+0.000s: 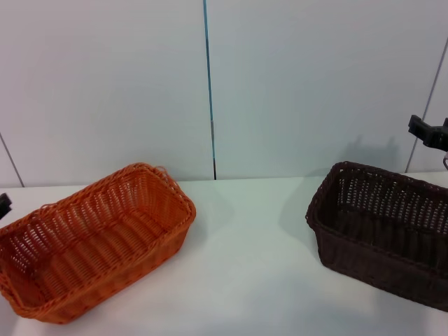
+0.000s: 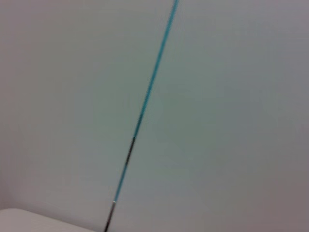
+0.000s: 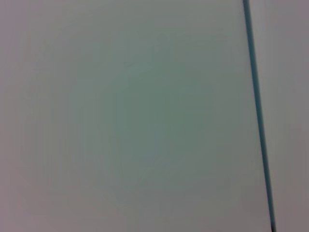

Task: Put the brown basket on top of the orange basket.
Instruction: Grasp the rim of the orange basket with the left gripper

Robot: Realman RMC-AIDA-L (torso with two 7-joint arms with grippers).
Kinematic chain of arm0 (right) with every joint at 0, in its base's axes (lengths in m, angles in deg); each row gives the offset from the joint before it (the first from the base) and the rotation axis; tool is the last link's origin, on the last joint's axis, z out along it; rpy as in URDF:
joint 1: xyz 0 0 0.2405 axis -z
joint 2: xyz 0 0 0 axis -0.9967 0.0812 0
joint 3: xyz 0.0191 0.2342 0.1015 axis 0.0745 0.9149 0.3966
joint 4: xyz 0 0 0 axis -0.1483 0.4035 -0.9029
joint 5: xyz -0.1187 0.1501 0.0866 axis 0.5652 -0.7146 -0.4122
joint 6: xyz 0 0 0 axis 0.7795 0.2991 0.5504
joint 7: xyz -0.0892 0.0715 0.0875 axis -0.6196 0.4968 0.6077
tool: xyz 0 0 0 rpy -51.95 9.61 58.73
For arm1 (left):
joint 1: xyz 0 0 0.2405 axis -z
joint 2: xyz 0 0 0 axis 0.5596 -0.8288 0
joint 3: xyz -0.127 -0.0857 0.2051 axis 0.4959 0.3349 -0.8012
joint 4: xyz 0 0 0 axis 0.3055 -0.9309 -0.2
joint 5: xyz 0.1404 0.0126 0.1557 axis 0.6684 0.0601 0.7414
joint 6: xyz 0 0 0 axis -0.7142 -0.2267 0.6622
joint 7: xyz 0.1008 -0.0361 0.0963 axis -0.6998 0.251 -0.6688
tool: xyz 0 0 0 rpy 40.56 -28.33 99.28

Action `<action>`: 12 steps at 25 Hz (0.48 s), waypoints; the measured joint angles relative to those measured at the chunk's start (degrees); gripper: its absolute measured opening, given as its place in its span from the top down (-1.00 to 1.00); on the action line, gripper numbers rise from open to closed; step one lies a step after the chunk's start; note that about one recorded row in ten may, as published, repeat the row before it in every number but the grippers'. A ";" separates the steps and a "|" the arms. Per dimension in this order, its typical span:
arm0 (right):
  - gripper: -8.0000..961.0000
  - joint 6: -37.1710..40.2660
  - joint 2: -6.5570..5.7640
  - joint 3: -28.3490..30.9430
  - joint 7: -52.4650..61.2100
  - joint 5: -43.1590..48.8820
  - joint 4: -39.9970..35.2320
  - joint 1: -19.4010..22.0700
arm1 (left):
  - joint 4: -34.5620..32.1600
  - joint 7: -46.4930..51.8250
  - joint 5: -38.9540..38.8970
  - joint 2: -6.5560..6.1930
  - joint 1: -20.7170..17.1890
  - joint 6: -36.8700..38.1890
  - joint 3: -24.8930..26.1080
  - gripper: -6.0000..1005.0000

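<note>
The orange basket [image 1: 94, 241] stands on the white table at the left of the head view, empty and turned at an angle. The brown basket [image 1: 385, 227] stands at the right, also empty, cut off by the picture's right edge. The two are well apart with bare table between them. A dark part of my right gripper [image 1: 428, 131] shows at the right edge, above and behind the brown basket. A small dark part of my left gripper [image 1: 3, 204] shows at the left edge, next to the orange basket's left end. The right wrist view shows only the wall, the left one the wall and a corner of the table.
The white table [image 1: 252, 280] runs back to a pale wall [image 1: 294, 84]. A thin blue seam [image 1: 208, 84] runs down the wall. It also shows in the left wrist view [image 2: 145, 104] and in the right wrist view [image 3: 257, 106].
</note>
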 joint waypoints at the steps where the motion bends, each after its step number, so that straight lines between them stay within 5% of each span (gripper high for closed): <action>1: -0.50 0.00 0.00 0.00 0.00 0.00 0.00 0.00 | -0.60 0.49 0.16 0.02 -0.39 0.02 -0.03 -0.70; 12: -0.50 0.00 0.00 -0.07 0.00 -0.05 0.00 0.05 | -2.58 0.80 0.36 0.59 -1.40 0.20 -0.06 -0.70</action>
